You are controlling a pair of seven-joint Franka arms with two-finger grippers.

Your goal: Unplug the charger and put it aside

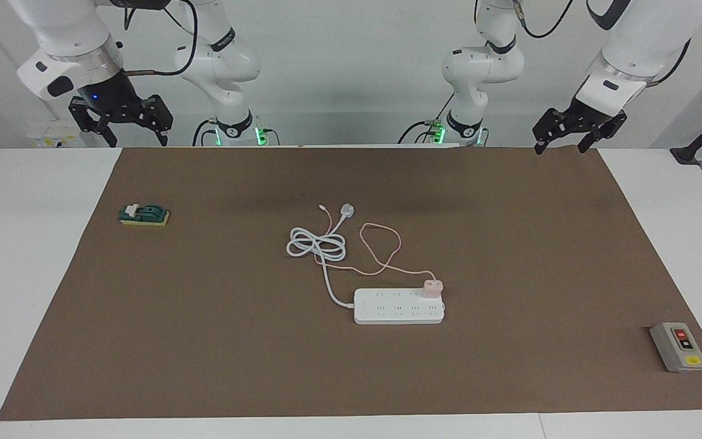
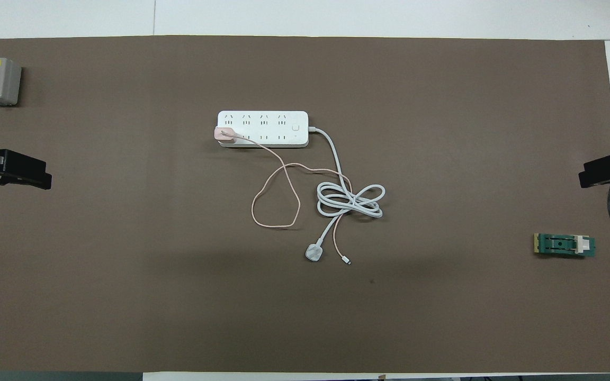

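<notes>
Pink charger (image 1: 432, 288) plugged into power strip (image 1: 398, 306) at mat centre. Left gripper (image 1: 576, 135) and right gripper (image 1: 120, 125) raised over mat's left and right sides, both spread, empty.

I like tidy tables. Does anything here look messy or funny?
Only the cables: the thin pink cable of the pale-pink cube charger loops across the white power strip's coiled thick white cord, tangled together. Nothing looks spilled or broken.
</notes>
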